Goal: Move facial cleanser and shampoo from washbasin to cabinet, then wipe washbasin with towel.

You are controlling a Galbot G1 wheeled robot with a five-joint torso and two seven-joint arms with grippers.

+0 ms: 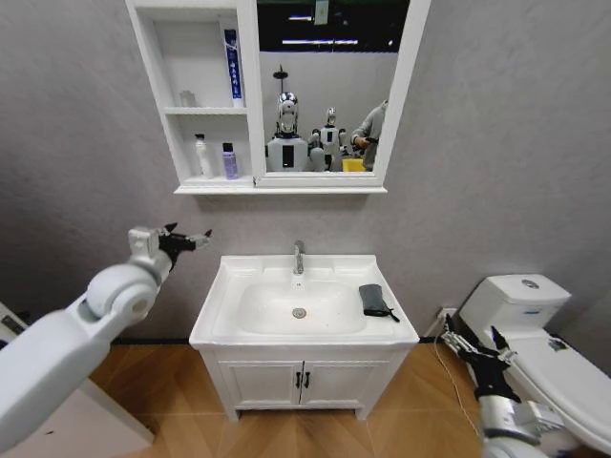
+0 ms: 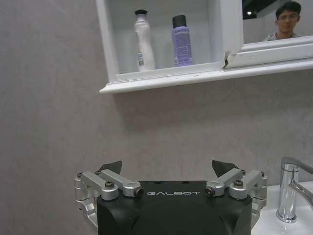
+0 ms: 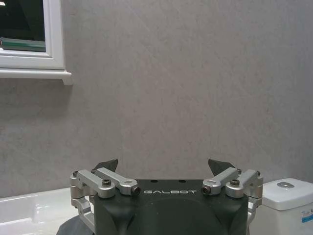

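Left gripper (image 1: 194, 237) hangs released, two bottles (image 2: 161, 39) on the cabinet (image 1: 205, 110) shelf above it; right gripper (image 1: 477, 348) also spread, one towel (image 1: 374, 300) up-left.

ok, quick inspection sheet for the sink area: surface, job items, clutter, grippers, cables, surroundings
Surface: washbasin top bare apart from the towel; tap at the back.
Job items: white bottle and purple bottle upright on the lower shelf of the cabinet; dark towel on the basin's right rim.
Clutter: blue tube and a small clear item on the upper shelves.
Grippers: left gripper open, raised left of the basin; right gripper open, low by the toilet.
Cables: one on the floor beside the toilet.
Surroundings: grey wall, wood floor, floor vanity.
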